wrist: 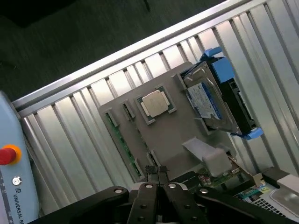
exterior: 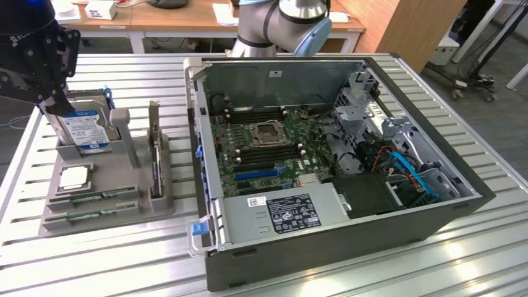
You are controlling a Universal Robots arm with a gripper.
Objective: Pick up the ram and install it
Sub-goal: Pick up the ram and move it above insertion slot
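**Surface/room.** The desk [exterior: 462, 247] is ribbed aluminium profile w/ parallel slats. Wooden furniture [exterior: 165, 21] stands behind it, and the floor [wrist: 70, 32] is dark. A teach pendant [wrist: 9, 177] w/ a red button sits at the desk edge.

**Qty.**
- Grey holder [exterior: 123, 207]: 1 pc.
- Ram [exterior: 93, 198]: 2 green sticks, on edge and side by side in the holder slots, also seen at [wrist: 122, 142].
- CPU [exterior: 74, 177]: 1 pc.
- HDD [exterior: 83, 127], blue label: 1 pc, leaning on edge.
- Expansion card [exterior: 155, 154]: 1 pc, upright.
- PC case [exterior: 330, 154]: 1 pc, side open, mainboard exposed.

**Jaws.** The gripper [exterior: 51, 102] hangs above the holder, nearest the HDD. The jaws are pressed together and carry nothing; see also [wrist: 158, 175].

**Ram pos.** Both sticks sit lower than the jaws, untouched, at the holder end away from the HDD. The CPU lies between them and the HDD.
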